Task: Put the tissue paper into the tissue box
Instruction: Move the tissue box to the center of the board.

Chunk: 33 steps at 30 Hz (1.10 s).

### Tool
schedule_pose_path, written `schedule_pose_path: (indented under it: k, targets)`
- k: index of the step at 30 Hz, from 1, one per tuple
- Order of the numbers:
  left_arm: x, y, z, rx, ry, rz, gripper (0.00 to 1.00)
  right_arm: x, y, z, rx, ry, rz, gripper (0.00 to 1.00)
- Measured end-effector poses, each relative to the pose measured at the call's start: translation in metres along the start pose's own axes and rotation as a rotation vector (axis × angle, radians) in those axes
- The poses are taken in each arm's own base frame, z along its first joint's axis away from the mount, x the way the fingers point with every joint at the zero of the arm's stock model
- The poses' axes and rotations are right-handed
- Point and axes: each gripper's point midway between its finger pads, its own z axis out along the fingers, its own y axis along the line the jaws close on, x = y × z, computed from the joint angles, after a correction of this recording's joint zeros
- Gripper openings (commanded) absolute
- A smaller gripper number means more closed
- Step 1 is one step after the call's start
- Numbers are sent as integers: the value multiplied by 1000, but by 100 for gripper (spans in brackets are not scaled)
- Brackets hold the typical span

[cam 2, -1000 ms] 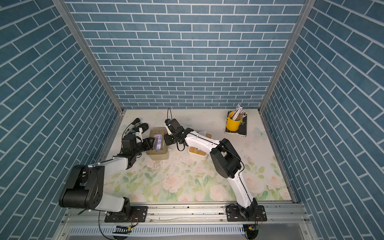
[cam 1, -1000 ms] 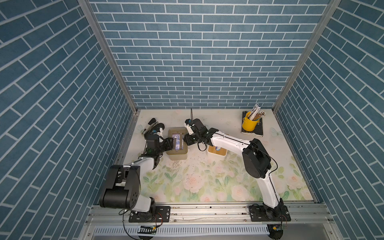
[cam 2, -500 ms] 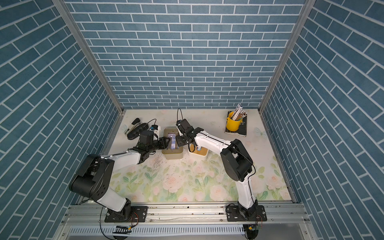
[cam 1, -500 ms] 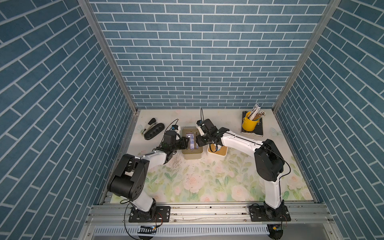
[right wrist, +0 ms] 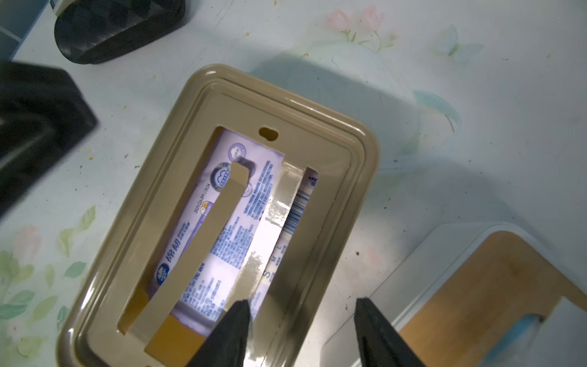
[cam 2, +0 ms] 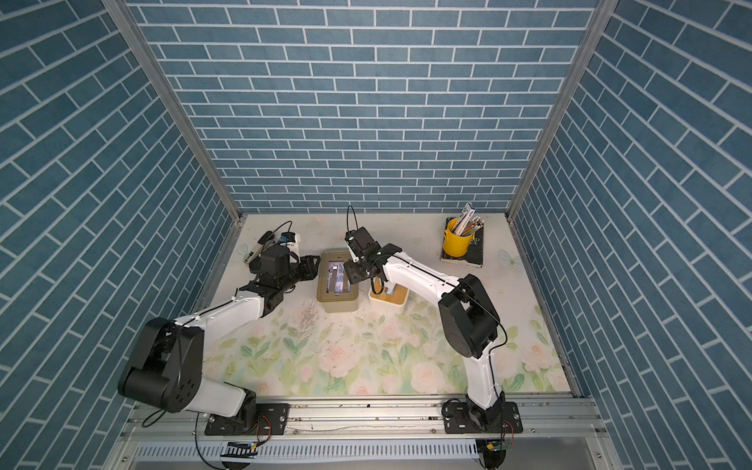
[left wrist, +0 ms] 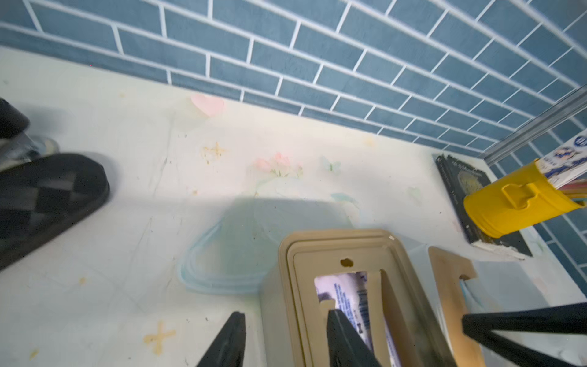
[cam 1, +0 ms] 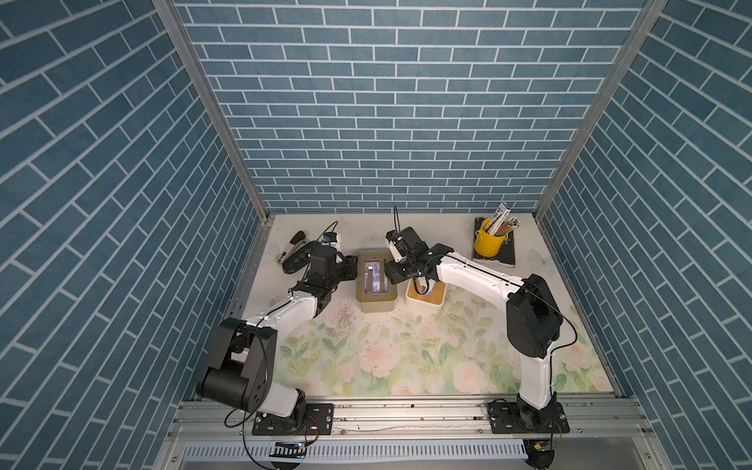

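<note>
My left gripper (left wrist: 285, 314) hovers just left of the tan plastic tissue box (cam 1: 376, 301), clear of it, no finger inside the opening. The purple-and-white wrapped tissue pack (right wrist: 228, 222) lies inside the box. My right gripper (right wrist: 302, 302) stands released and empty over the right rim. Risk: on withdrawal, a finger may snag wrapper or rim and tip the box.

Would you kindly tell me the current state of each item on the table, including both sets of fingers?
tissue box: open on top, filled.
tissue pack: wrapped, lying inside the box.
left fingers: apart, clear of the box on its left side, holding nothing.
right fingers: open, holding nothing.
yellow cup: upright on a book, holding pencils.
</note>
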Motion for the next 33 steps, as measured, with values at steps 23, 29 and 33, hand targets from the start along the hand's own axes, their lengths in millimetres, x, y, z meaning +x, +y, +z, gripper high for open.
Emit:
schedule_pose_path:
  k: [23, 29, 33]
  targets:
    - [23, 6, 13, 5, 55, 10, 47, -7, -15, 9, 33, 6, 18, 26]
    - [26, 6, 13, 10, 48, 10, 47, -2, -16, 16, 32, 17, 19, 24]
    - [26, 6, 13, 15, 37, 10, 46, -3, -15, 19, 24, -4, 22, 22]
